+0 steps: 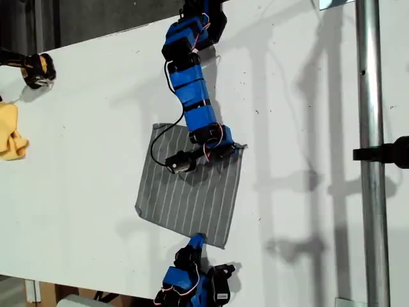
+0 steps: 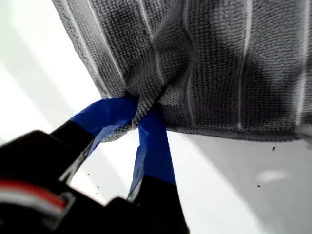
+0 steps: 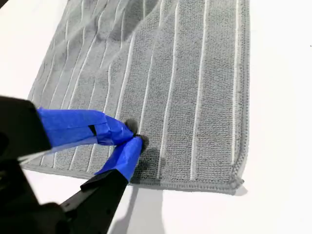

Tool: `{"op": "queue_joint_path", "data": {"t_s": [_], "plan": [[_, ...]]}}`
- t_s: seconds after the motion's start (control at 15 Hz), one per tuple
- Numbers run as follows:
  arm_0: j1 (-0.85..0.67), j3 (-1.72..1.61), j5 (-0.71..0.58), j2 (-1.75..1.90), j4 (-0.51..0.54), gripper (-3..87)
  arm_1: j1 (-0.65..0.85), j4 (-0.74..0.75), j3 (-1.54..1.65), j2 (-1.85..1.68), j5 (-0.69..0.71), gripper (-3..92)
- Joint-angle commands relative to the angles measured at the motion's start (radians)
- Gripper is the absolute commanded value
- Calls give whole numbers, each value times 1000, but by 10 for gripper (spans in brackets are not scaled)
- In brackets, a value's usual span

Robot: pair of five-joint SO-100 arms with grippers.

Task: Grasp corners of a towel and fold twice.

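While the towel (image 1: 188, 198) lies spread flat on the white table (image 1: 83, 160), near the middle of the exterior view, each of my grippers is at one of its edges. My first gripper (image 2: 139, 114) reaches in from the top of the exterior view (image 1: 238, 148) and is clamped on the corner at the towel's upper right in that view; its blue-taped fingers (image 2: 153, 141) squeeze the cloth into a small bunch of folds right at the tip. My second gripper (image 3: 132, 139) comes up from the bottom of the exterior view (image 1: 197, 240), with its fingertips drawn together and touching the towel just inside the near edge, a little way along from the lower right corner (image 3: 236, 183). I cannot tell whether any cloth is caught between them. A yellow cloth (image 1: 9, 131) sits well apart at the exterior view's left edge.
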State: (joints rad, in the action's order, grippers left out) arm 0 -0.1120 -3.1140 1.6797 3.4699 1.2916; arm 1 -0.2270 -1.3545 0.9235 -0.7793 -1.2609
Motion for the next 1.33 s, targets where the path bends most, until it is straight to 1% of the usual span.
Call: {"op": "queue_joint_path", "data": {"t_s": [0.0, 0.07, 0.2, 0.4, 0.6, 0.73, 0.93, 1.0, 1.13, 1.27], "plan": [[11, -3, 3, 6, 0, -2, -9, 17, -18, -44, 3, -2], [11, 14, -20, 6, -23, -7, -8, 20, -18, -44, 3, -2], [12, 100, -69, 6, -34, -9, -5, 40, -18, -37, 3, -2], [8, 241, -106, -6, 43, -10, -3, 54, -18, -37, 6, -2], [38, 434, -163, -210, 71, -10, 0, 60, -18, -35, 9, -2], [69, 601, -282, -399, 118, -10, 0, 66, -18, -35, 11, -2], [138, 839, -515, -618, 224, -10, 0, 75, -18, -40, 15, -2], [158, 930, -552, -746, 282, -10, -2, 81, -18, -40, 15, -2], [190, 1069, -649, -965, 337, -10, -3, 95, -18, -41, 15, -2], [218, 1143, -729, -1080, 344, -10, -5, 103, -18, -46, 15, -2]]}}
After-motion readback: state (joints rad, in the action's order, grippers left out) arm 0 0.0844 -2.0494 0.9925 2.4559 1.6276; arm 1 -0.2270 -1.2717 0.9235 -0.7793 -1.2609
